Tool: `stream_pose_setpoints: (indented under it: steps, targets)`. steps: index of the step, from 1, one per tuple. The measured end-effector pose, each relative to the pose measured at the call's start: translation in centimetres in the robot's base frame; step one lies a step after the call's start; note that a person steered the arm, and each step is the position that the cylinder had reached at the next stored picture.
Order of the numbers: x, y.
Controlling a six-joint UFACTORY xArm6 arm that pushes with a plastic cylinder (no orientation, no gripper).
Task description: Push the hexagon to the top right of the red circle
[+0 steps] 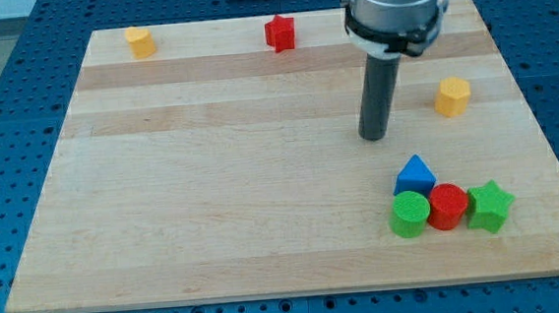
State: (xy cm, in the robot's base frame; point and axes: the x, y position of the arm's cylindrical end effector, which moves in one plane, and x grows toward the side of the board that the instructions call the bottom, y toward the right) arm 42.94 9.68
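Note:
The yellow hexagon (453, 96) sits at the view's right, upper half of the wooden board. The red circle (448, 206) lies near the view's bottom right, between the green circle (411, 213) on its left and the green star (489, 207) on its right. The blue triangle (415, 176) touches the cluster from above left. My tip (374, 135) rests on the board left of the hexagon, a block-width or two away, and above the blue triangle. It touches no block.
A red star (280, 32) sits at the view's top centre. A yellow block (139, 41), shape unclear, sits at the top left. The board's edge (299, 291) runs along the view's bottom, with a blue perforated table around it.

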Motion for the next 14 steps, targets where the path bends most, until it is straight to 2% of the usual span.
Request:
stream_pose_setpoints:
  steps: [2,4,6,8,9,11,14]
  targets:
    - [-6.0,0.8]
    - [-8.2,8.1]
    - [-6.7,11.1]
    - [-2.7,12.1]
    - [-0.8,12.0]
    - [-0.4,8.4]
    - [3.6,7.9]
